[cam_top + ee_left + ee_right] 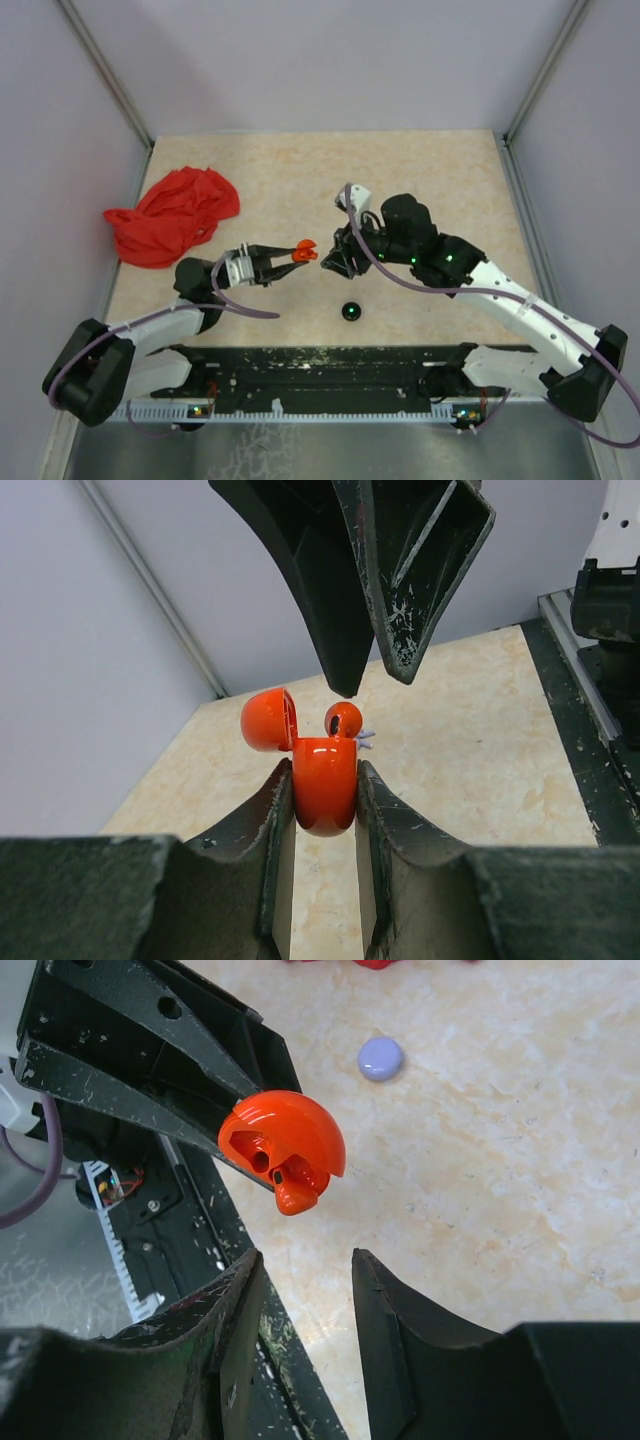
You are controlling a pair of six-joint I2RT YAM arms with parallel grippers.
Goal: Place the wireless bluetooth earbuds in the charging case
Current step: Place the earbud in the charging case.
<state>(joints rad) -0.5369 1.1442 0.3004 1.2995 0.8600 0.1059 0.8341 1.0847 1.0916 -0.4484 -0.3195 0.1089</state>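
While my left gripper [292, 257] clamps the charging case [324, 785] upright, lid [268, 720] tipped open to 10 o'clock for access, the red earbud [343, 719] sits at its mouth and my right gripper [305, 1260] hangs at 12 o'clock, part-open, empty.

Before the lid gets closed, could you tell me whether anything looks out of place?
Yes: the red earbud sticks up out of the open charging case held in the left gripper, so it appears not fully seated.
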